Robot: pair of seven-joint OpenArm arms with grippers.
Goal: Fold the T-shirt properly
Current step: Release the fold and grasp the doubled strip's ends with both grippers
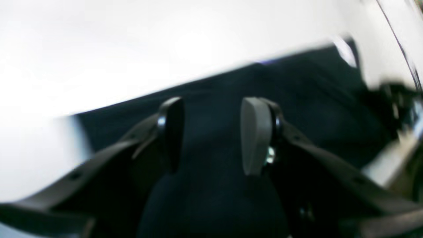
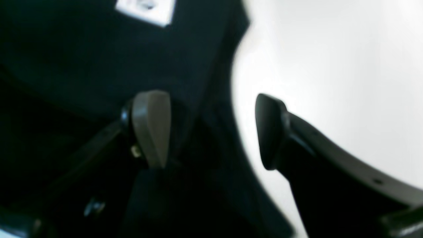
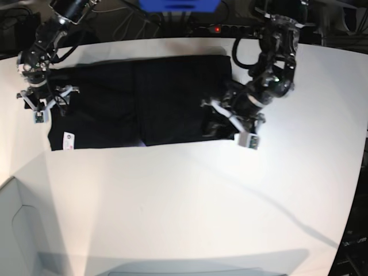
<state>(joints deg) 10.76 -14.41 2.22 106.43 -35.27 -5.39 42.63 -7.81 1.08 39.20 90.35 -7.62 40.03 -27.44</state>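
The black T-shirt (image 3: 144,100) lies folded into a long band across the far half of the white table, with its small white label (image 3: 68,138) at the front left corner. My right gripper (image 3: 49,102) hovers at the shirt's left end. In the right wrist view this gripper (image 2: 211,130) is open, one finger over the cloth (image 2: 82,66), the other over bare table, with the label (image 2: 145,10) further off. My left gripper (image 3: 221,121) is at the shirt's right end. The left wrist view shows it (image 1: 213,134) with jaws apart above dark cloth (image 1: 297,92), gripping nothing.
The white table (image 3: 190,201) stretches wide toward the front. Cables, a power strip (image 3: 215,29) and a blue box (image 3: 178,4) line the far edge. A pale bin-like corner (image 3: 20,230) sits at the front left.
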